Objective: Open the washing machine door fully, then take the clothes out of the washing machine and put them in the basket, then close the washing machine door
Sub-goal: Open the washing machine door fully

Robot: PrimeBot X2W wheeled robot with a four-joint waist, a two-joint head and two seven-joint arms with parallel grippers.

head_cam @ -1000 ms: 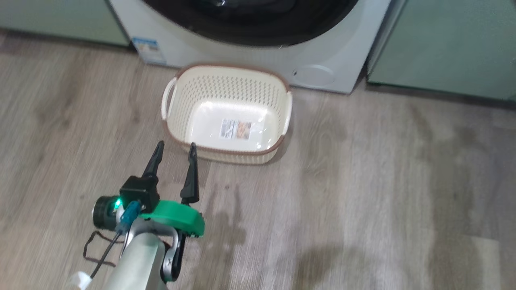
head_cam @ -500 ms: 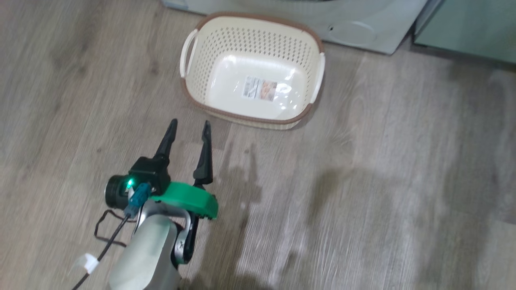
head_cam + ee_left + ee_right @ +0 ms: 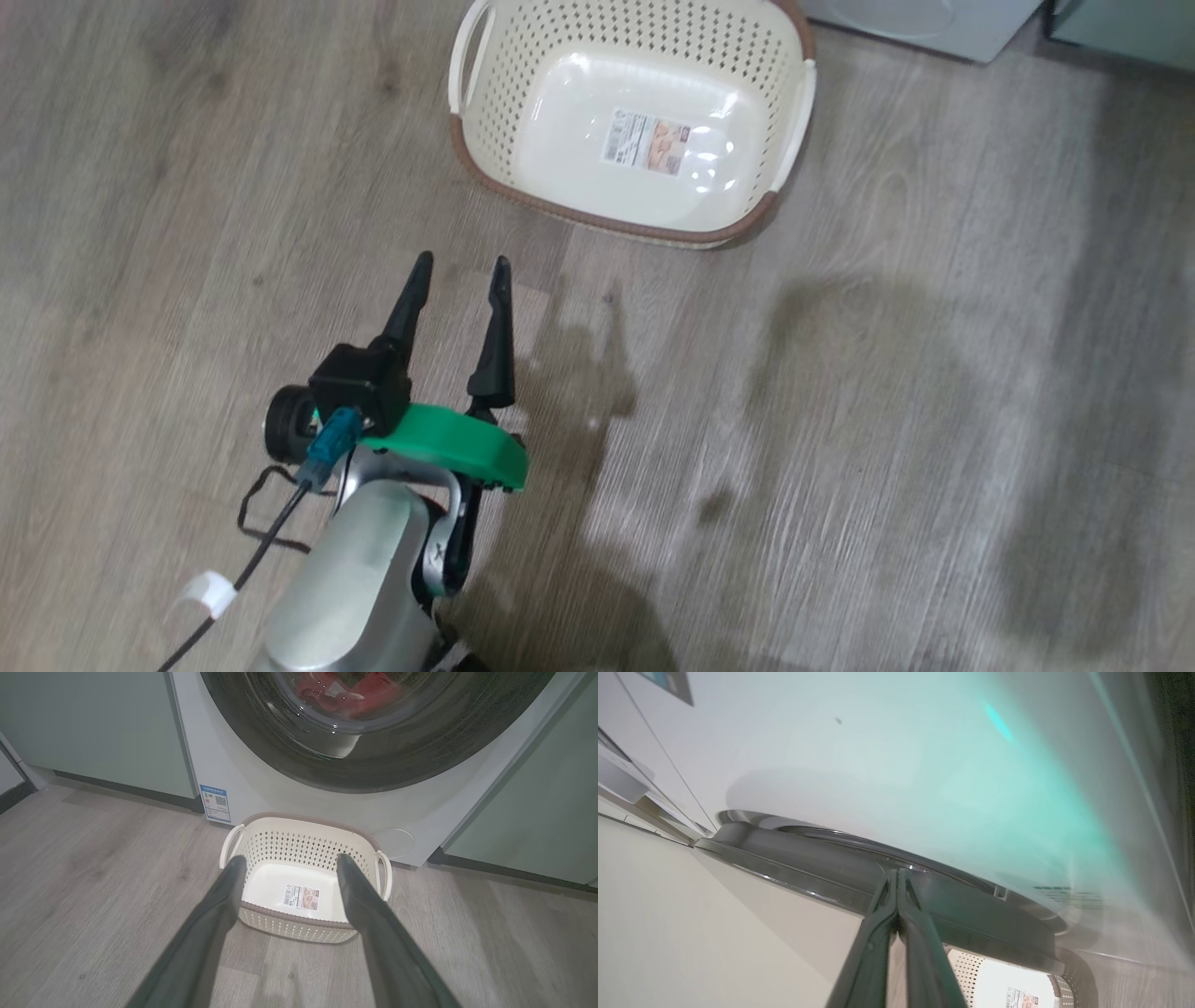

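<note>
The grey wood-look floor [image 3: 887, 448] is stretching out in long planks, catching soft light in pale streaks and carrying blurred shadows. A pale green cabinet [image 3: 88, 728] is standing on a dark plinth [image 3: 126, 791], and another green cabinet [image 3: 542, 812] is standing well apart from it.

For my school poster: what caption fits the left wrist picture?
Open left gripper points at the empty basket, red clothes waiting behind the washing machine door.

Basket [image 3: 299, 847] — cream, perforated, brown-rimmed, empty — stands upright just in front of the white washing machine [image 3: 261, 793]. Door [image 3: 373, 765], glossy black rim, looks shut — red clothes [image 3: 369, 695] visible behind its glass.
</note>
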